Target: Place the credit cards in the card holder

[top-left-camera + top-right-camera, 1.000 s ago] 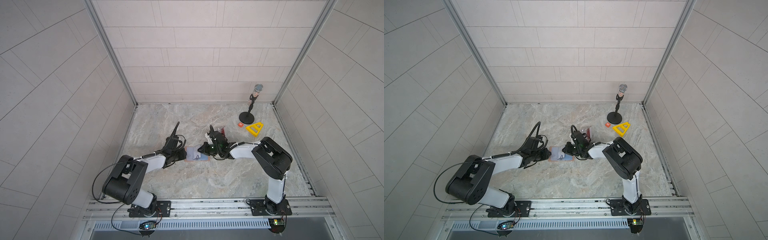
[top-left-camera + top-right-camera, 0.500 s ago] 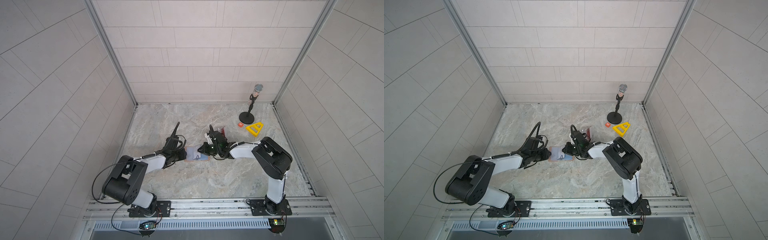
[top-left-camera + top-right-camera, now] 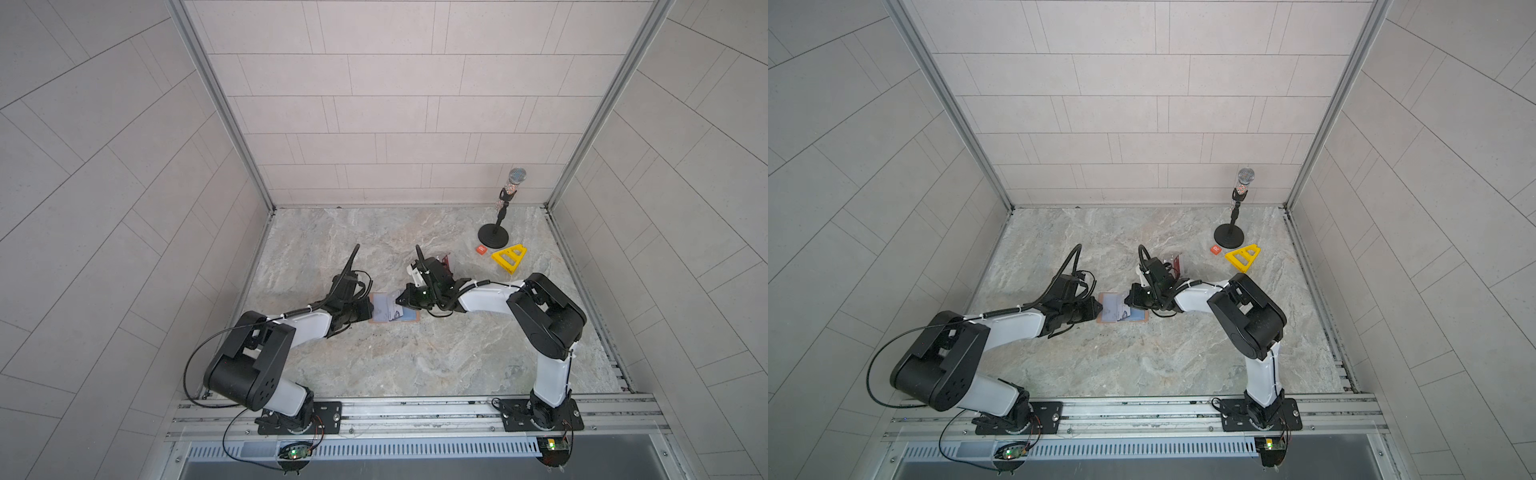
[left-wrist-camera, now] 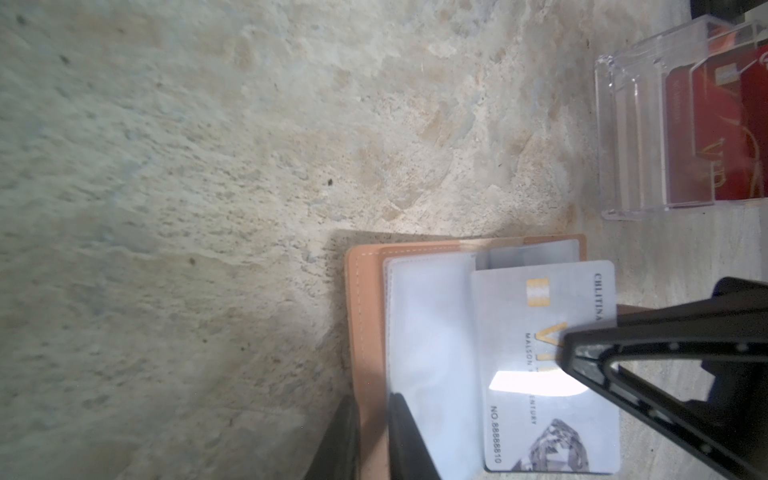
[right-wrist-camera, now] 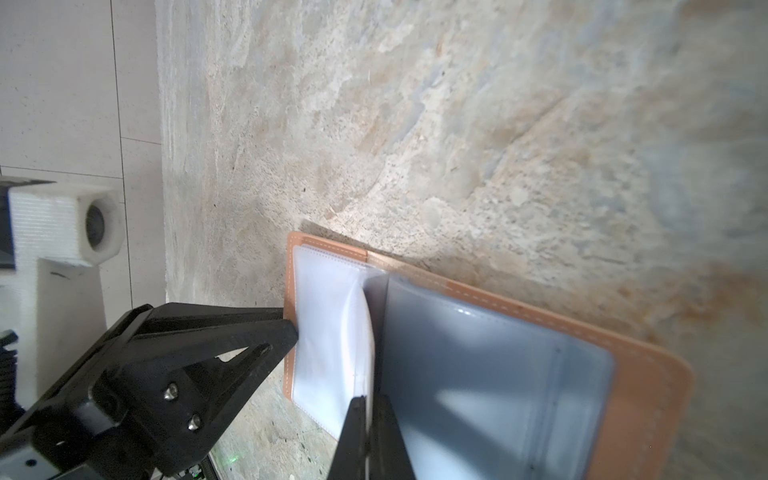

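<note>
- The tan-pink leather card holder (image 3: 380, 309) lies open and flat on the worktop, front of centre and between the two arms. Its clear plastic sleeve pages face up, and white stitching runs along the leather border (image 5: 648, 374).
- A whitish-blue credit card (image 4: 540, 374) with a gold chip and gold lettering is held tilted up over the sleeve pages, at the middle of the holder. One long edge reaches the middle of the holder. Whether that edge has entered a pocket cannot be told.
- The right jaws are fully closed, pinching the outer edge of this card.
- The left jaws are nearly closed and clamp the holder's opposite edge, one finger on the sleeve page (image 4: 415, 332) and one outside the leather cover.
- More dark red credit cards (image 4: 698, 137) with gold print stand in a clear plastic box (image 4: 623, 124) just behind the holder, near the right arm's wrist.
- Well apart, in the far right corner, stand a silver-headed microphone on a black round-based stand (image 3: 505, 208), a small orange square tile (image 3: 481, 249) and a yellow triangular plastic frame (image 3: 509, 257), the tile to the left of the frame.
- The worktop (image 3: 395, 374) is grey-beige marble-patterned stone with rust-brown veins, matt and slightly speckled up close.
- Pale grey rectangular wall tiles (image 3: 374, 104) enclose it on three sides, with aluminium posts (image 3: 220, 104) at the back corners.
- An aluminium rail (image 3: 415, 415) along the front edge carries the black base plates of both white-and-black arms.
</note>
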